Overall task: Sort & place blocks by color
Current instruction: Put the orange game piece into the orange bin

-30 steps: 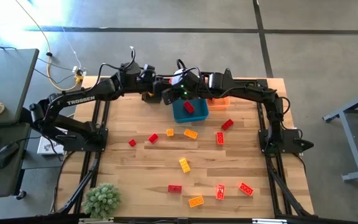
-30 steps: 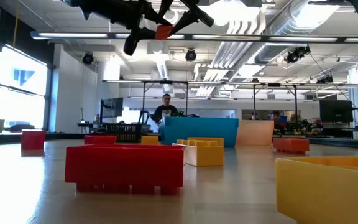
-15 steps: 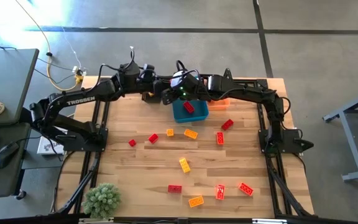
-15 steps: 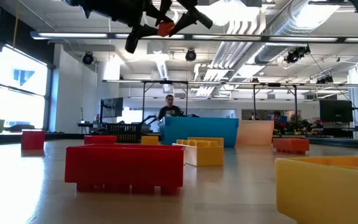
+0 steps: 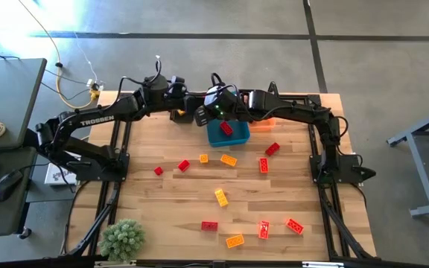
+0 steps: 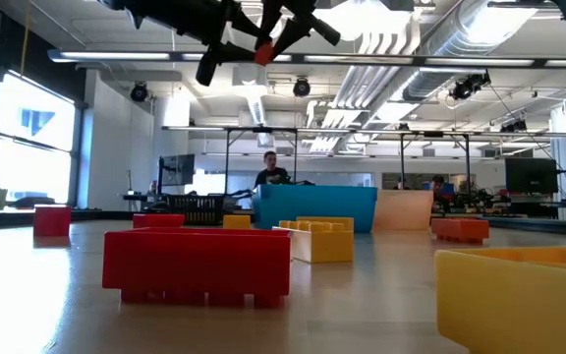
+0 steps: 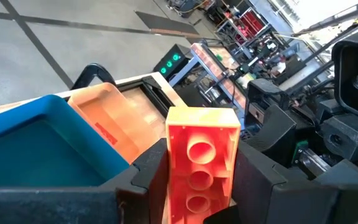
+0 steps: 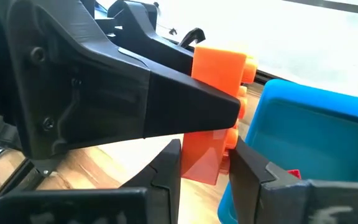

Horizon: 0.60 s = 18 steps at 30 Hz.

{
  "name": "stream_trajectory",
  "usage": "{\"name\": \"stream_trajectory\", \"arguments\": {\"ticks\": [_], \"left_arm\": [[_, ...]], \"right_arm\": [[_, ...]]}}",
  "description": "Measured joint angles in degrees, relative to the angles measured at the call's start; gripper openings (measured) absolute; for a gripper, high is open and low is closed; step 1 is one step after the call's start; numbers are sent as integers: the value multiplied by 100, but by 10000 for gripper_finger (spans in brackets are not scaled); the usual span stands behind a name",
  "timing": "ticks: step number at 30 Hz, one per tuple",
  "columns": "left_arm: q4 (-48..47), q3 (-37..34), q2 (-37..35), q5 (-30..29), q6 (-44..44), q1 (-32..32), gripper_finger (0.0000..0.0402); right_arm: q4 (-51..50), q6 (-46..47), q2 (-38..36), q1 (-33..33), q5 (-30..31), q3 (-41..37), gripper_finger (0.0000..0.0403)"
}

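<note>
Both arms meet high at the table's far edge, left gripper (image 5: 199, 115) and right gripper (image 5: 208, 112) jaws closed.

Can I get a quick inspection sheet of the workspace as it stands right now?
Surface: wooden table, mostly bare.
Job's things: loose blocks scattered over the table; one red block in the blue bin; an orange bin right of it.
Handover: orange block gripped by both pincers above the blue bin's edge.
Clutter: small green plant at the near left corner.
Pincers: left pincer and right pincer both shut on the orange block.
Cables: yellow and white leads on the floor by the far left corner.
Surroundings: person far behind; desk with mouse left.
</note>
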Motion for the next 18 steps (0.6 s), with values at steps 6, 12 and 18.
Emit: {"name": "stream_trajectory", "arguments": {"ticks": [6,12,18], "left_arm": [[-49,0,0,0,318,-4,150],[-109,2,0,-54,708,64,175],[-131,3,0,-155,665,216,197]], "right_arm": [[-53,-170,0,2,-34,0,76],[-144,-243,20,-10,-76,-2,76],[-634,-249,20,-86,-84,-6,76]]}}
